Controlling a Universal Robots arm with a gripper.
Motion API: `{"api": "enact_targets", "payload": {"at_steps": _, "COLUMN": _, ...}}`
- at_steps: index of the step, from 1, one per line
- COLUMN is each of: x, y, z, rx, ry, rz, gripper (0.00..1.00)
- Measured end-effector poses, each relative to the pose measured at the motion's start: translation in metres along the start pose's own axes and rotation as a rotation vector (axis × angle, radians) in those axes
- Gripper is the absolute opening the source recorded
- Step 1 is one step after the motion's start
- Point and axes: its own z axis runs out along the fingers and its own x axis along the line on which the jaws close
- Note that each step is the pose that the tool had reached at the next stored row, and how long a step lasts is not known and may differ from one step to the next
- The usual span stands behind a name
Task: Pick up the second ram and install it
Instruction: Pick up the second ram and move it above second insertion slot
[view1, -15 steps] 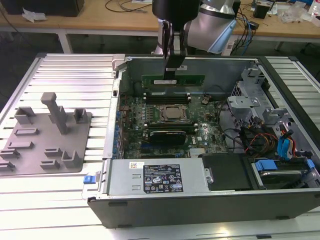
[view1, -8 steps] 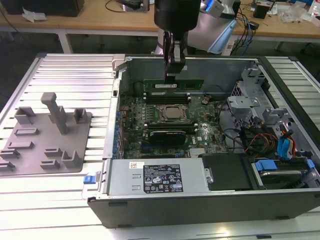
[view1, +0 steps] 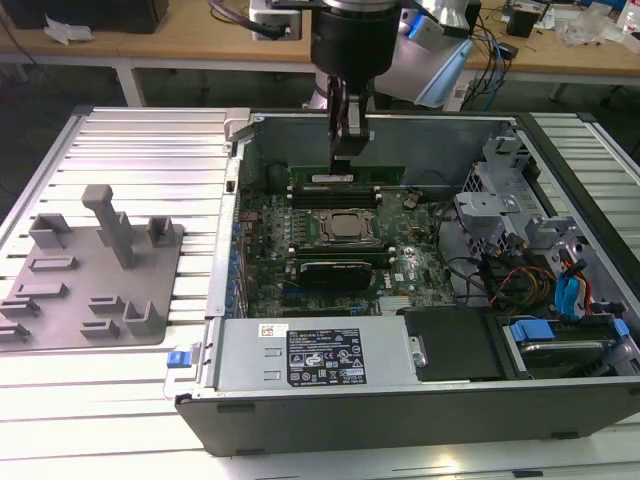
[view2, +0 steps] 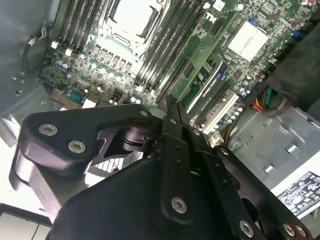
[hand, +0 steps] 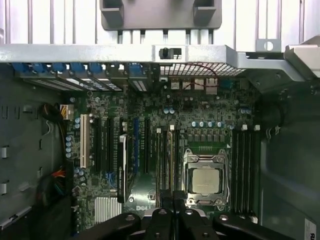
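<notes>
In the exterior view, my gripper (view1: 347, 152) hangs over the open computer case, shut on the second ram (view1: 378, 175). This is a thin green stick held level by its middle, lengthwise across the view. It sits above the motherboard (view1: 405, 225), beyond the processor socket (view1: 347, 227). In both wrist views the fingertips (hand: 173, 204) (view2: 169, 102) are pressed close together. Below them run the black memory slots (hand: 165, 160) beside the socket (hand: 205, 180). I cannot tell whether the stick touches a slot.
A black card (view1: 335, 270) sits on the near side of the socket. The power supply (view1: 310, 355) lines the case's front. Drive bays and cables (view1: 540, 265) crowd the exterior view's right. A grey parts fixture (view1: 95, 270) lies outside the case on the exterior view's left.
</notes>
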Motion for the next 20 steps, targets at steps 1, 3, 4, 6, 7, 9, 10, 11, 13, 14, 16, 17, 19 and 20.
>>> {"api": "enact_targets", "payload": {"at_steps": 1, "x": -0.0002, "y": -0.0003, "z": 0.0026, "rx": 0.0000, "ry": -0.0001, "rz": 0.000, "gripper": 0.09}}
{"api": "enact_targets", "payload": {"at_steps": 3, "x": -0.0003, "y": -0.0005, "z": 0.0072, "rx": 0.0000, "ry": -0.0001, "rz": 0.000, "gripper": 0.09}}
{"api": "enact_targets", "payload": {"at_steps": 4, "x": -0.0006, "y": -0.0006, "z": 0.0107, "rx": -0.0001, "ry": 0.0000, "rz": 0.000, "gripper": 0.09}}
{"api": "enact_targets", "payload": {"at_steps": 6, "x": -0.0009, "y": -0.0006, "z": 0.0151, "rx": 0.0000, "ry": 0.0001, "rz": 0.000, "gripper": 0.09}}
{"api": "enact_targets", "payload": {"at_steps": 7, "x": -0.0010, "y": -0.0006, "z": 0.0169, "rx": 0.0000, "ry": -0.0001, "rz": 0.000, "gripper": 0.09}}
{"api": "enact_targets", "payload": {"at_steps": 9, "x": -0.0012, "y": -0.0006, "z": 0.0204, "rx": 0.0000, "ry": 0.0000, "rz": 0.000, "gripper": 0.09}}
{"api": "enact_targets", "payload": {"at_steps": 10, "x": -0.0013, "y": -0.0006, "z": 0.0225, "rx": 0.0000, "ry": -0.0001, "rz": 0.000, "gripper": 0.09}}
{"api": "enact_targets", "payload": {"at_steps": 11, "x": -0.0013, "y": -0.0006, "z": 0.0242, "rx": 0.0000, "ry": -0.0001, "rz": 0.000, "gripper": 0.09}}
{"api": "enact_targets", "payload": {"at_steps": 13, "x": -0.0014, "y": -0.0006, "z": 0.0311, "rx": 0.0000, "ry": -0.0001, "rz": 0.000, "gripper": 0.09}}
{"api": "enact_targets", "payload": {"at_steps": 14, "x": -0.0015, "y": -0.0006, "z": 0.0347, "rx": 0.0000, "ry": -0.0002, "rz": 0.000, "gripper": 0.09}}
{"api": "enact_targets", "payload": {"at_steps": 16, "x": -0.0016, "y": -0.0006, "z": 0.0386, "rx": 0.0000, "ry": -0.0001, "rz": 0.000, "gripper": 0.09}}
{"api": "enact_targets", "payload": {"at_steps": 17, "x": -0.0016, "y": -0.0006, "z": 0.0418, "rx": 0.0000, "ry": -0.0001, "rz": 0.000, "gripper": 0.09}}
{"api": "enact_targets", "payload": {"at_steps": 19, "x": -0.0018, "y": -0.0006, "z": 0.0495, "rx": 0.0000, "ry": -0.0002, "rz": 0.000, "gripper": 0.09}}
{"api": "enact_targets", "payload": {"at_steps": 20, "x": -0.0018, "y": -0.0006, "z": 0.0518, "rx": 0.0000, "ry": 0.0000, "rz": 0.000, "gripper": 0.09}}
